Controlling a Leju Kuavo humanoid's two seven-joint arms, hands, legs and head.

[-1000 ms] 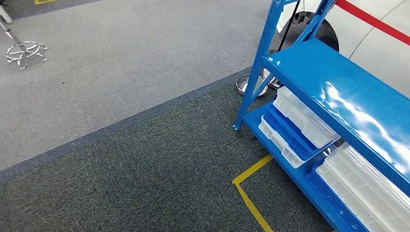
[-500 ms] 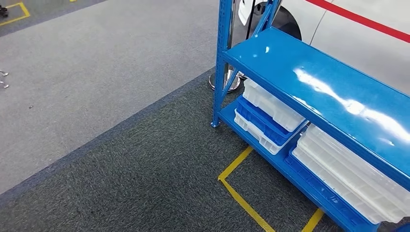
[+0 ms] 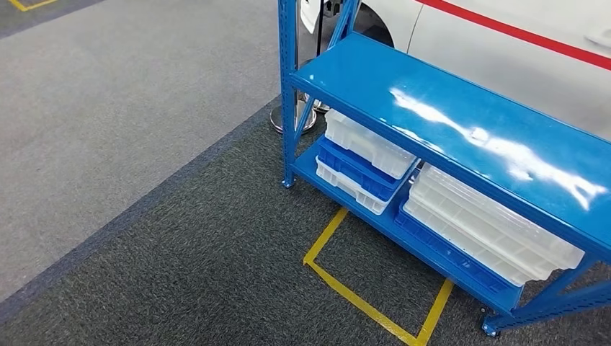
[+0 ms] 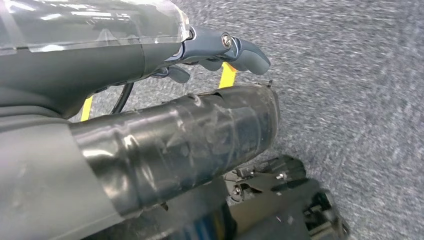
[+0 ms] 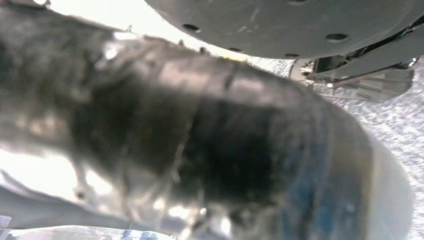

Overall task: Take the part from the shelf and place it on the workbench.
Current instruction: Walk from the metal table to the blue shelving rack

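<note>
A blue metal shelf (image 3: 447, 122) stands ahead and to the right in the head view, its glossy middle board bare. On its bottom board lie stacked white and blue trays (image 3: 364, 155) and a bigger white stack (image 3: 483, 231). My left hand (image 4: 190, 100) hangs over the dark carpet, with its taped thumb (image 4: 210, 135) apart from the dark fingers (image 4: 240, 50) and nothing held. The right wrist view has my right hand (image 5: 200, 150) as a dark blur very close to the lens, so how its fingers lie cannot be told.
A white car body with a red stripe (image 3: 504, 50) is right behind the shelf. A chrome post base (image 3: 292, 119) sits by the shelf's left upright. Yellow floor tape (image 3: 360, 295) marks a box in front of it. Lighter grey carpet (image 3: 108, 108) spreads to the left.
The camera has turned right: the whole scene has slid left, more of the shelf and its right end now show, and the chrome stool base has left the picture.
</note>
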